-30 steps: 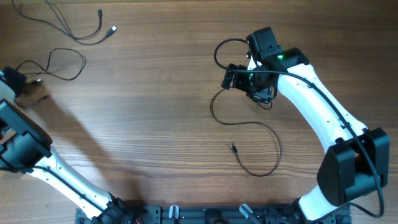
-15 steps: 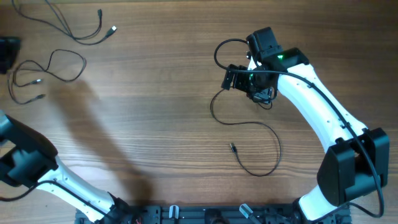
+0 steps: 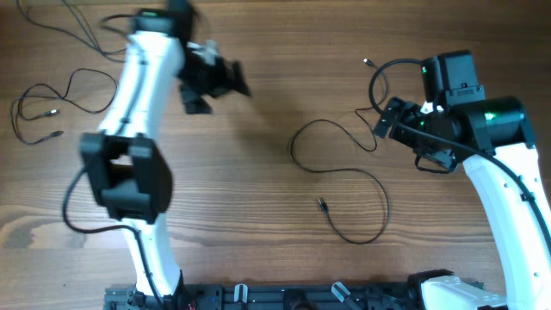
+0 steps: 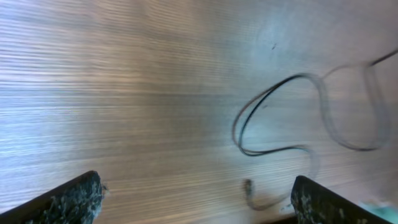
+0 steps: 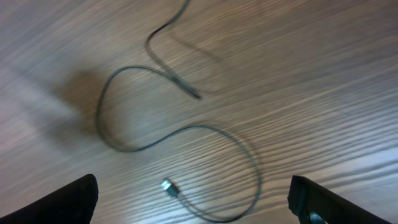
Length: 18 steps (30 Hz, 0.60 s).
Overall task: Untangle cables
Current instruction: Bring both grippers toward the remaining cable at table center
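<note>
Entry, overhead view, reading from the left.

- The left cable (image 3: 114,89) is lying loose near the left edge of the table (image 3: 258,241), both its plug ends showing, close together. A second ago the left gripper (image 3: 213,84) was clamped on it at that edge. Now it is released, with nothing between the jaws, and swinging across to the upper middle. The left wrist view agrees: both fingers sit at the frame corners with a cable's plug end on the table showing between them.
- The top-left cable (image 3: 52,27) is running under the left arm (image 3: 146,77). Strands are crossing there, and I cannot tell whether that is one cord or two.
- The centre cable (image 3: 344,170) is resting alone in an open curve, seen also in the right wrist view (image 5: 205,128), with one plug pointing left.
- The right gripper (image 3: 403,138) is released and empty. It has been backing off to the right, away from the centre cable, and one cable end is lying just beside it.

Judgement: two cords are looking separated, and the top-left corner is probably the remaining work.

Count:
- Cables: three for certain, possibly four.
- Arms: two.
- Grippers: two, both empty.
</note>
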### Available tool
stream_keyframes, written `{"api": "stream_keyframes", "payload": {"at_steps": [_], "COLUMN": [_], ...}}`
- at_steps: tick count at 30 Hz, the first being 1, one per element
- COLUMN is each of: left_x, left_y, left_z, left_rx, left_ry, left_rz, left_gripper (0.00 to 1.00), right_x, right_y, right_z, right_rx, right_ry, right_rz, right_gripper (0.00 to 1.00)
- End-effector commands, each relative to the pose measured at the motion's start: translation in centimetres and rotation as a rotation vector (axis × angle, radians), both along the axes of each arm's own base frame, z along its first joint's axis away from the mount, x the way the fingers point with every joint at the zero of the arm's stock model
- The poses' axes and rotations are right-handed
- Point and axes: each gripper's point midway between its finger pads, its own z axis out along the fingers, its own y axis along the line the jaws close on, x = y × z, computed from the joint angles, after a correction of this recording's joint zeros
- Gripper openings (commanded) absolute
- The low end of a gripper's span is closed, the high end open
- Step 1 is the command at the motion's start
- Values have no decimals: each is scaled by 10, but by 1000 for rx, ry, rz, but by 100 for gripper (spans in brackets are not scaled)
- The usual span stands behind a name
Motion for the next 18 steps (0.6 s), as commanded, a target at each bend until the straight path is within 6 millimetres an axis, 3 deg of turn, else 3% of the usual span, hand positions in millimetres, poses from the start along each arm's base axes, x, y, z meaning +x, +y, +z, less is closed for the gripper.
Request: {"api": "stream_keyframes", "payload": {"at_steps": [1, 5, 7, 13, 18], "left_x": [-19, -55, -68, -88, -80], "left_y": [-20, -45, -41, -36, -42], "left_z": [-34, -70, -80, -73, -74], "left_rx": [163, 195, 209, 109, 74], "left_ry": [17, 78, 120, 227, 187], "left_rz": [-42, -141, -147, -185, -200], "left_gripper": [100, 100, 100, 100, 100], "right_x": [5, 14, 18, 37, 51], "right_y": [-18, -24, -7, 5, 44], "right_z": [-7, -17, -27, -66, -106], "right_rx": [-60, -63, -12, 21, 197], "right_ry": [12, 36, 63, 149, 206], "right_rz": [-41, -50, 94, 179, 389], "right_gripper": [100, 100, 100, 100, 100]}}
